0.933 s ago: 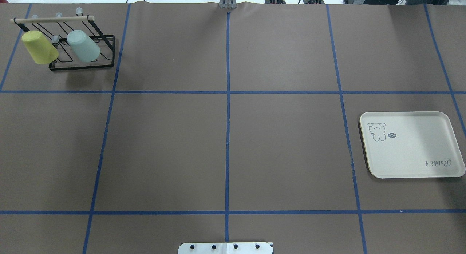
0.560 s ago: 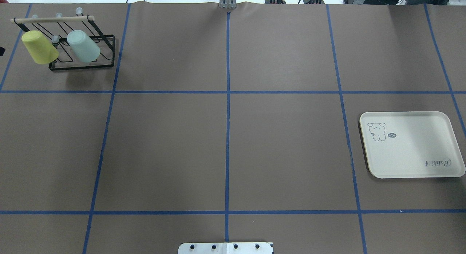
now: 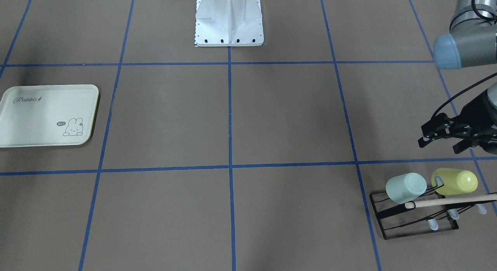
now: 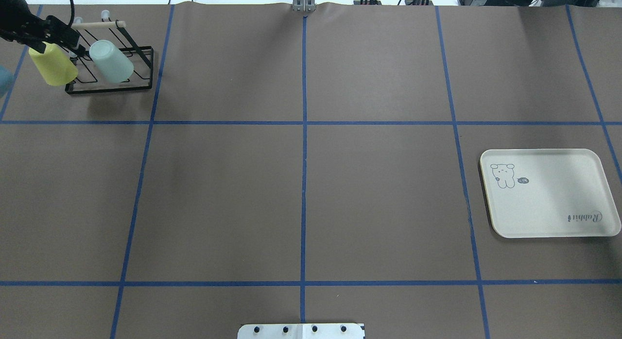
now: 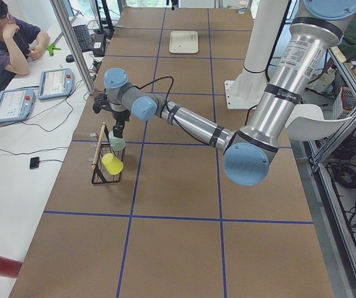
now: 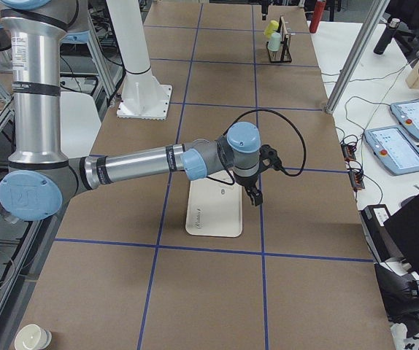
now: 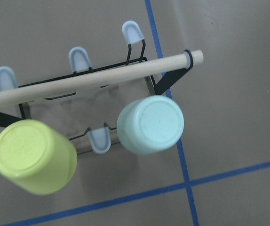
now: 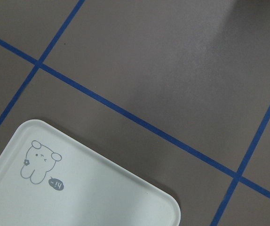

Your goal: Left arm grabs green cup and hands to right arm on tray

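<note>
The green cup (image 4: 112, 62) hangs upside down on a black wire rack (image 4: 141, 84) at the table's far left; it also shows in the front view (image 3: 405, 187) and the left wrist view (image 7: 150, 125). My left gripper (image 3: 440, 143) hovers open and empty just above and beside the rack (image 4: 53, 38), holding nothing. The cream tray (image 4: 549, 193) lies empty at the right; the right wrist view shows its bunny corner (image 8: 92, 193). My right gripper (image 6: 255, 195) hangs above the tray's far edge; it is open.
A yellow-green cup (image 4: 53, 64) hangs on the same rack next to the green one, under a wooden dowel (image 7: 102, 77). The robot base (image 3: 229, 20) stands at mid-table. A seated operator (image 5: 4, 37) is beside the table.
My left arm has come in from the left edge of the overhead view and now hangs over the rack. The cups and tray have not moved.
</note>
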You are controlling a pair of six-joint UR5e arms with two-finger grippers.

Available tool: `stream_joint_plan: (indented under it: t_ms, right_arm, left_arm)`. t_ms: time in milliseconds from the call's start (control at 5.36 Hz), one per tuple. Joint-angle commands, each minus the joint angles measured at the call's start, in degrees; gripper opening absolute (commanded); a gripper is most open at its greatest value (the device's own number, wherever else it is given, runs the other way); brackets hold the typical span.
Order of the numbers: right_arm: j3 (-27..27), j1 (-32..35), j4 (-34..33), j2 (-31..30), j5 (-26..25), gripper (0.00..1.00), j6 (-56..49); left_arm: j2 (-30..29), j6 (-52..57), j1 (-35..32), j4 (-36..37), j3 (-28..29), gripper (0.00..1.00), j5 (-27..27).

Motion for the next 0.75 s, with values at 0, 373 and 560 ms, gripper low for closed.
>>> stream_joint_plan:
  t_ms: [0, 373, 560]
  right_arm:
    - [-0.1, -0.1, 0.0, 0.0, 0.1, 1.0, 0.0]
    - [-0.2, -0.2, 0.0, 0.0, 0.0, 1.0, 0.0]
    - [-0.2, -0.2, 0.0, 0.0, 0.1, 1.0, 0.0]
  left_arm:
    - [-6.0, -2.2, 2.1, 0.0, 8.0, 1.0, 3.1]
    - [-8.4, -2.2, 3.5, -0.2, 12.1, 1.0, 4.8]
    - [-8.5, -2.2, 4.0, -0.4, 12.8, 1.0, 6.0]
